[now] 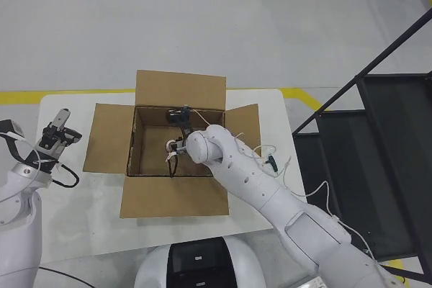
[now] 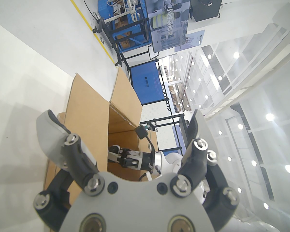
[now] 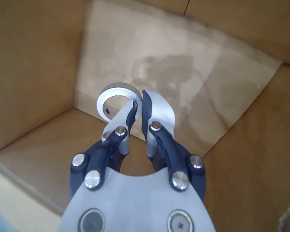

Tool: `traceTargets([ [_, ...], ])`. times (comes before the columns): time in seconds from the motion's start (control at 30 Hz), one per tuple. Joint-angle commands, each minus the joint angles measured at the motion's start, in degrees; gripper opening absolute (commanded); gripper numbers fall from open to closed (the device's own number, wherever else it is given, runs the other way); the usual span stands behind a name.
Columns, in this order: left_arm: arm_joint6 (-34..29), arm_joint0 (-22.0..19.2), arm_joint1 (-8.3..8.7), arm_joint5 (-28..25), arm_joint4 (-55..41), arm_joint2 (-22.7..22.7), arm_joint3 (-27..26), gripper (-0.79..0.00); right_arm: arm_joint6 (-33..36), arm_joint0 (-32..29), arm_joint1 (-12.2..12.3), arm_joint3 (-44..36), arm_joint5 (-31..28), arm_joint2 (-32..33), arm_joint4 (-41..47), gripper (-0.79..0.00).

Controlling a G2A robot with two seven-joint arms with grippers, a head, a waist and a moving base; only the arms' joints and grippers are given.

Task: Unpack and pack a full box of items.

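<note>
R pincer [image 3: 137, 108] clamped on metal ring [image 3: 103, 98] inside cardboard box [image 3: 38, 49]; L pincer [image 2: 123, 121] apart. Prob. unpacking; next, lift clear of walls.

The right arm stretches forward and slants down; the right claw [image 3: 138, 108] points downward, fingers pinched on the rim of a ring [image 3: 102, 100]. The left arm is bent out to the left, the left claw [image 2: 122, 121] spread wide.

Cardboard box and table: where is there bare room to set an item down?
Free: the box floor around the right gripper and its metal ring; the table strip between the near flap and the front edge. Crowded: the right flap, crossed by the arm.
</note>
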Motion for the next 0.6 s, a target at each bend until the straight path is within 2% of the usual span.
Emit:
traceTargets([
  [0.0,0.00,0.00,0.00,0.00,0.00,0.00,0.00,0.000,-1.72,-4.20,1.15,-6.85,0.04,3.43,-0.24,-0.785],
  [0.13,0.00,0.00,0.00,0.00,0.00,0.00,0.00,0.000,-3.86,-12.48,3.07,-17.94,-1.65,8.91,-0.38,-0.785],
  [0.3,0.00,0.00,0.00,0.00,0.00,0.00,0.00,0.000,-8.73,-20.55,4.21,-27.22,-6.18,14.48,5.14,-0.785],
  [0.4,0.00,0.00,0.00,0.00,0.00,0.00,0.00,0.000,-11.42,-23.79,4.55,-29.49,-9.82,16.78,9.66,-0.785],
  [0.57,0.00,0.00,0.00,0.00,0.00,0.00,0.00,0.000,-15.54,-26.67,4.79,-28.71,-16.43,18.88,16.60,-0.785],
])
